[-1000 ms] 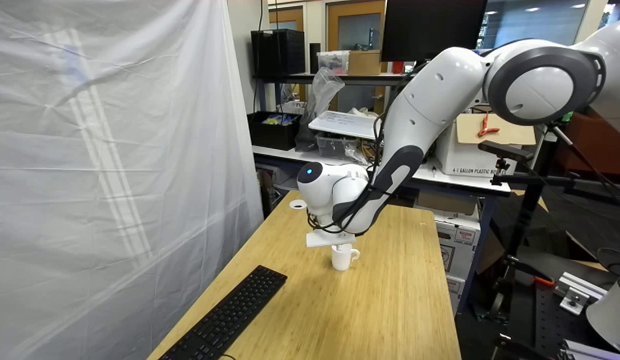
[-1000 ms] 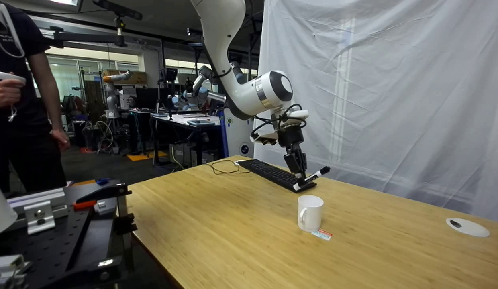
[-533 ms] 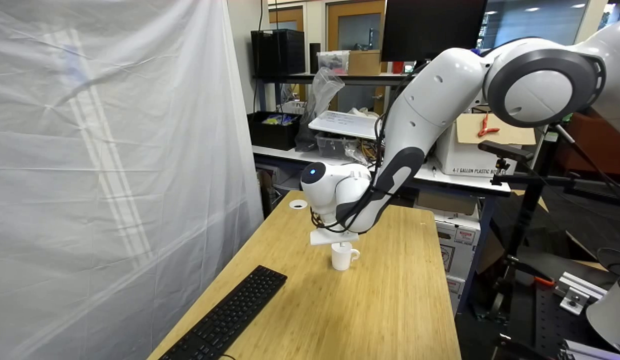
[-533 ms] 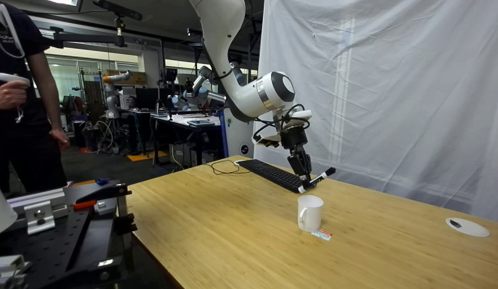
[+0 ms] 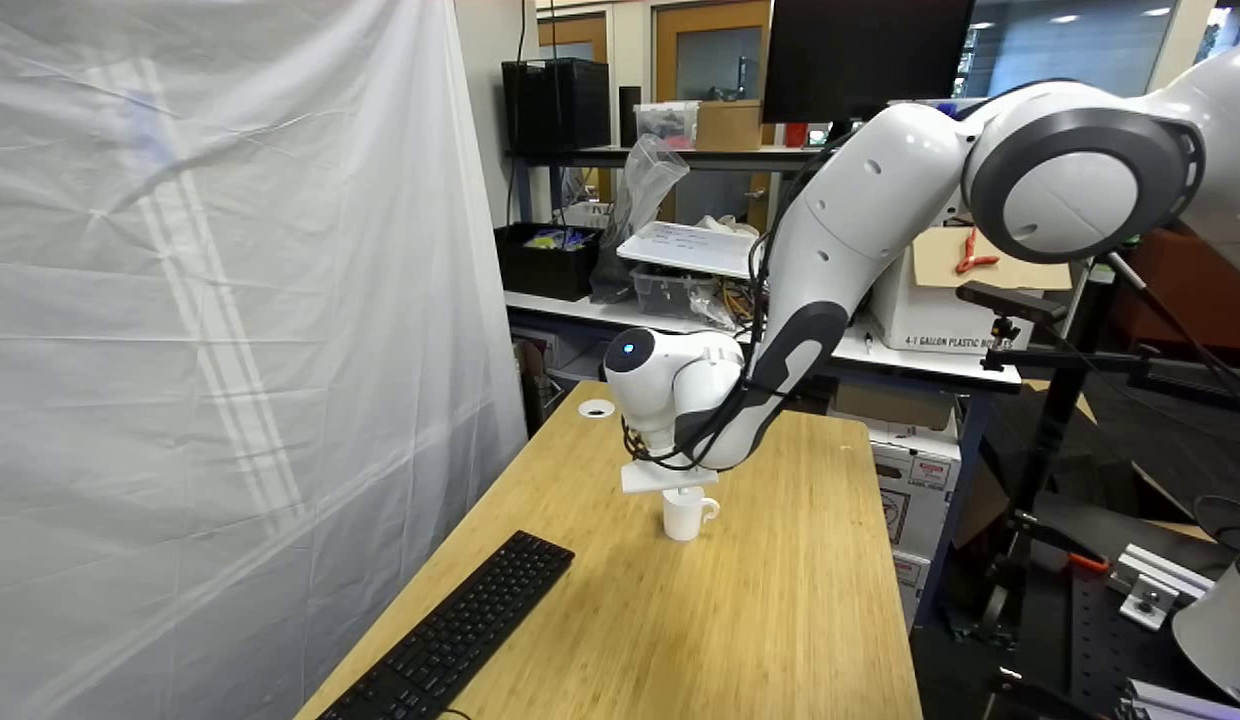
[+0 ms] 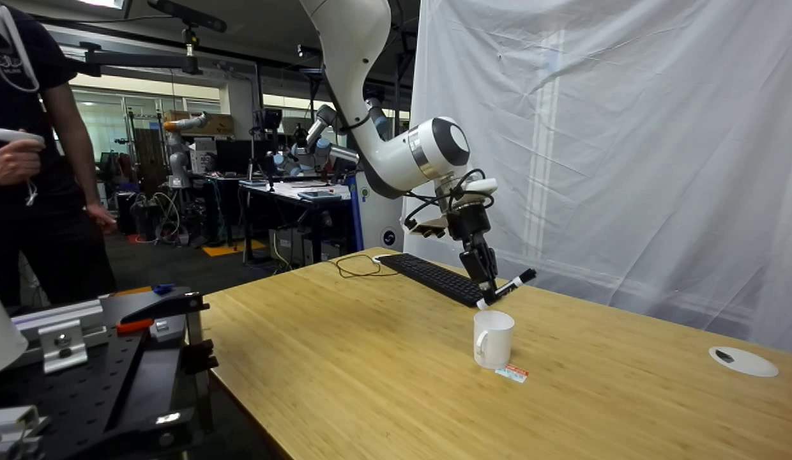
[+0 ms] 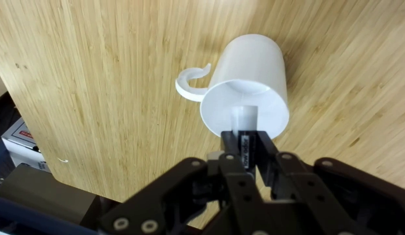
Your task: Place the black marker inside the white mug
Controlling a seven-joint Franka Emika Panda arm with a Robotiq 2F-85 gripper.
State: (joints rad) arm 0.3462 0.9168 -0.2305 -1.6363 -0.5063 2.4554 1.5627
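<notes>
The white mug (image 6: 494,340) stands upright on the wooden table in both exterior views (image 5: 682,518) and shows its open mouth in the wrist view (image 7: 251,62). My gripper (image 6: 490,296) is shut on the black marker (image 6: 511,285), which is tilted, its black end up and its white end down. The white end is close to the mug's rim. In the wrist view the fingers (image 7: 245,138) pinch the marker (image 7: 247,119) and its white end overlaps the mug's mouth; I cannot tell its height above the rim. In an exterior view the white wrist plate (image 5: 670,477) hides the fingers and marker.
A black keyboard (image 6: 434,276) lies on the table behind the mug, its cable (image 6: 364,273) beside it. A small red and white card (image 6: 513,372) lies at the mug's foot. A flat white disc (image 6: 744,361) and a white curtain (image 6: 600,160) are farther off.
In an exterior view my gripper and the marker have moved a little right, bringing the marker's white end nearer the mug's rim. The mug has not moved. The grip is unchanged.
</notes>
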